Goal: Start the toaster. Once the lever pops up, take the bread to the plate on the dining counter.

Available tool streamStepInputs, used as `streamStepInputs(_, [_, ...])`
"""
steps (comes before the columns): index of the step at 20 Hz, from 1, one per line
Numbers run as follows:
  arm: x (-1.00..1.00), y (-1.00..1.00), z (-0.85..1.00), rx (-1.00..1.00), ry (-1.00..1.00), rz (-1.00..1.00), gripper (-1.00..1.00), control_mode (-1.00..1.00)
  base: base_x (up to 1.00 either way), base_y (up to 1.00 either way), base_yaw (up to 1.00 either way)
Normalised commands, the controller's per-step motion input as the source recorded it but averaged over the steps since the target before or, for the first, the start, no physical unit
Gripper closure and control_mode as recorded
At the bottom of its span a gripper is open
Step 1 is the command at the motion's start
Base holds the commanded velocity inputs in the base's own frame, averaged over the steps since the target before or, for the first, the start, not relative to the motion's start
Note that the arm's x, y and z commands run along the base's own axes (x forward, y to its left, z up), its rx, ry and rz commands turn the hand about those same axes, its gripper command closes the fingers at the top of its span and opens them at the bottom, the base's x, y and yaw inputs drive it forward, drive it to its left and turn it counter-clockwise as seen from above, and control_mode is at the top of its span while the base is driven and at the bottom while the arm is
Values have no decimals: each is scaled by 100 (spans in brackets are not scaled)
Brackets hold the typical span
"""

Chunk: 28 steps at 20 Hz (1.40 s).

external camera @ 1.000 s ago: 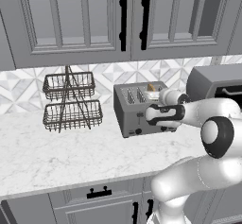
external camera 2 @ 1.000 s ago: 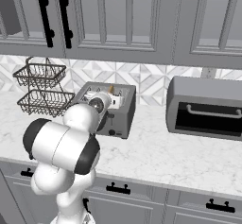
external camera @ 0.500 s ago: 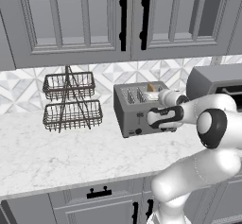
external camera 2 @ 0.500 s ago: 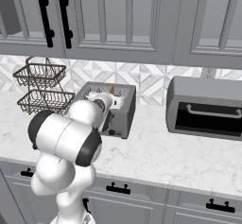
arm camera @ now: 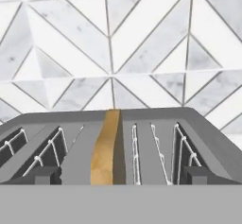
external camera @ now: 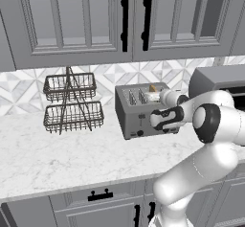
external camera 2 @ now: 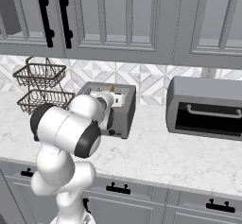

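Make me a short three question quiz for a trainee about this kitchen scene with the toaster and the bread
1. True or false: the bread stands on edge in a slot of the toaster.
2. Which stands to the toaster's left in the left base view? A) wire basket rack B) oven box C) kettle
3. Fill in: the wall behind the toaster is covered in ____ tiles.

Key: 1 true; 2 A; 3 triangular marble
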Motion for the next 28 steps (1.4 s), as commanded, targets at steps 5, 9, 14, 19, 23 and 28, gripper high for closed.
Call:
streamStepInputs(5, [1, 1, 0, -4, 0, 0, 100, -100, 0, 0, 0])
streamStepInputs(9, [1, 0, 0, -5, 0, 0, 100, -100, 0, 0, 0])
streamStepInputs(14, [0, 0, 0, -1, 0, 0, 100, -100, 0, 0, 0])
streamStepInputs(19, [0, 0, 3, 0, 0, 0, 100, -100, 0, 0, 0])
streamStepInputs(23, [0, 0, 16, 0, 0, -1, 100, -100, 0, 0, 0])
streamStepInputs(28, [0, 0, 27, 0, 0, -2, 100, -100, 0, 0, 0])
